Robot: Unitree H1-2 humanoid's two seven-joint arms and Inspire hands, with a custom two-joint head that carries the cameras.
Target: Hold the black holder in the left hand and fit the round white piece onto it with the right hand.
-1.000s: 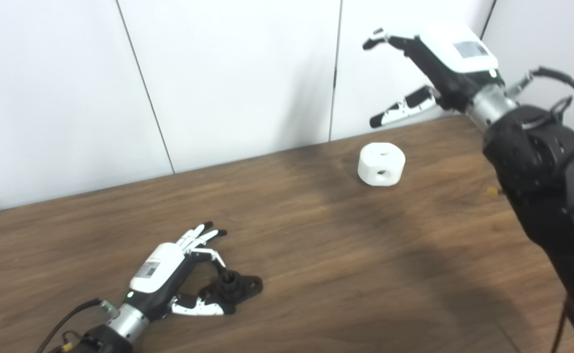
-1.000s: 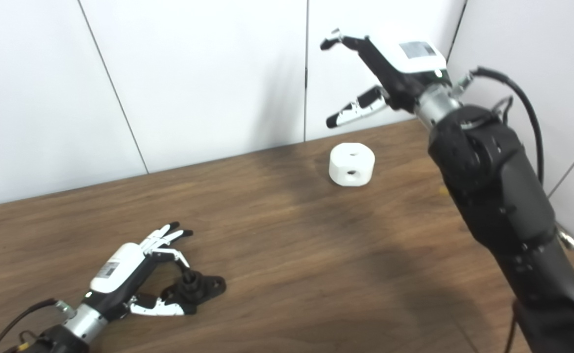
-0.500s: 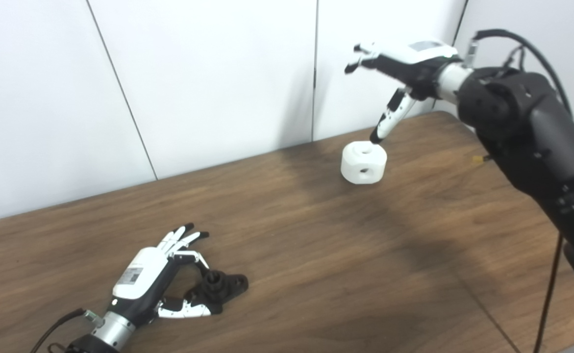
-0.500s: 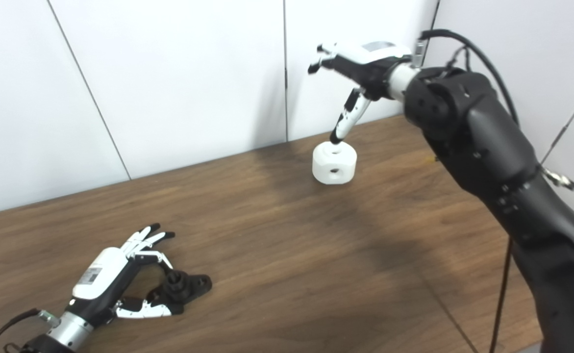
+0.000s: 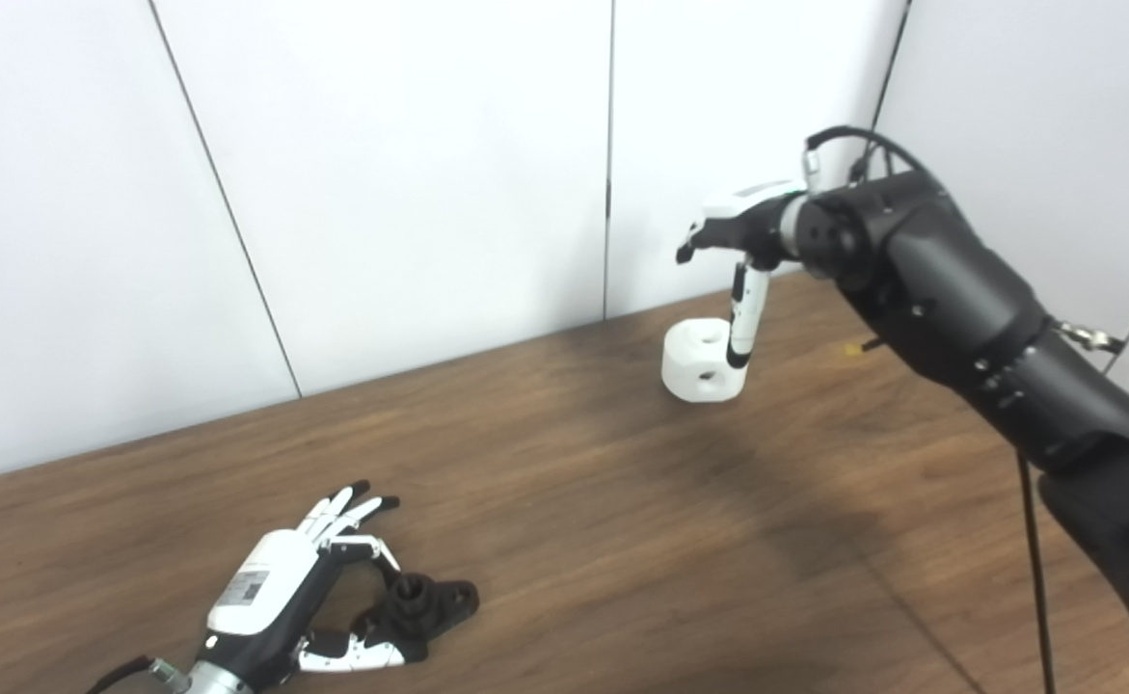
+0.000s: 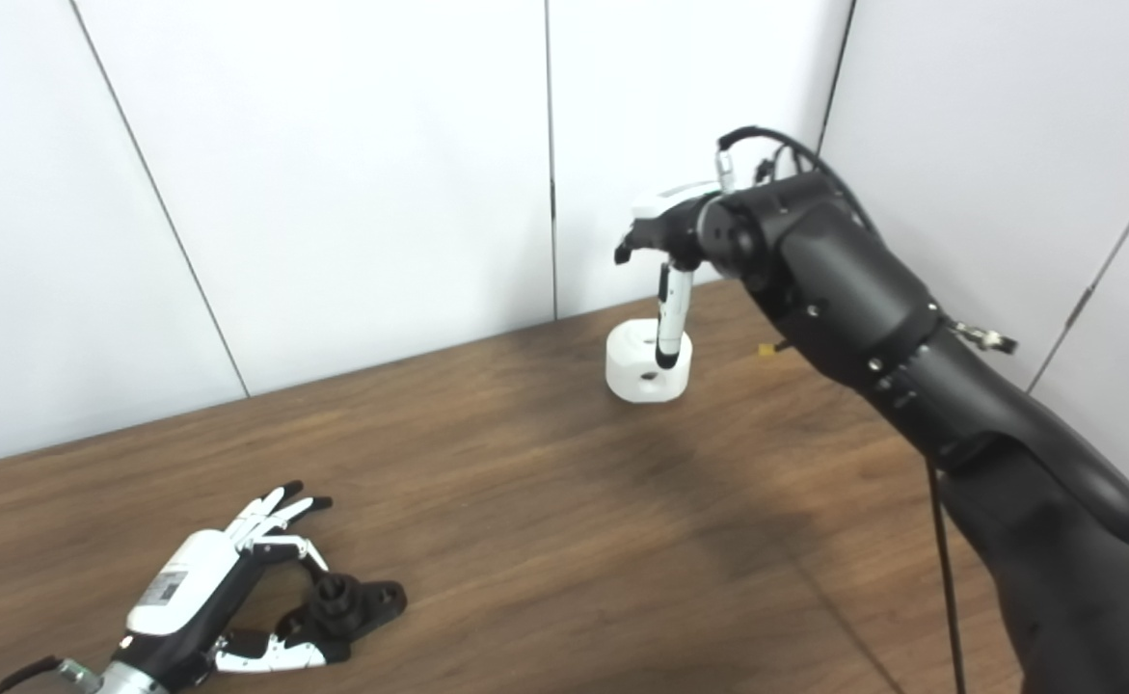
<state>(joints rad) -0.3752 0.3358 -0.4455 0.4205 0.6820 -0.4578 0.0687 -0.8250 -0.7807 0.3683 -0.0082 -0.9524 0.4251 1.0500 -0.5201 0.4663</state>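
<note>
We judge that the step in hand is the grasp of the round white piece [image 5: 705, 360], and to do it well we should lower the right robot hand [image 5: 742, 236] until the piece sits between thumb and fingers, then close evenly on its two sides — not on the top edge, where it could tip or slide on the smooth surface [image 5: 564, 501]. At this moment the right robot hand hangs over the piece with fingers apart and grasping nothing; one finger points straight down along the right side of the piece, and we cannot tell if it touches. The left robot hand [image 6: 200, 598] lies low on the near left of the surface, its fingers spread and curved around the black holder [image 6: 347, 605], already gripping it between thumb and index finger — a firm hold is needed there before any lifting. The white piece stands at the far side of the surface, near the wall, well apart from the holder. It is a thick, short block with rounded corners, matte white, with one hole in the top face and one in the side facing us. The holder is small and dark, with a round raised stub and flat ears.
</note>
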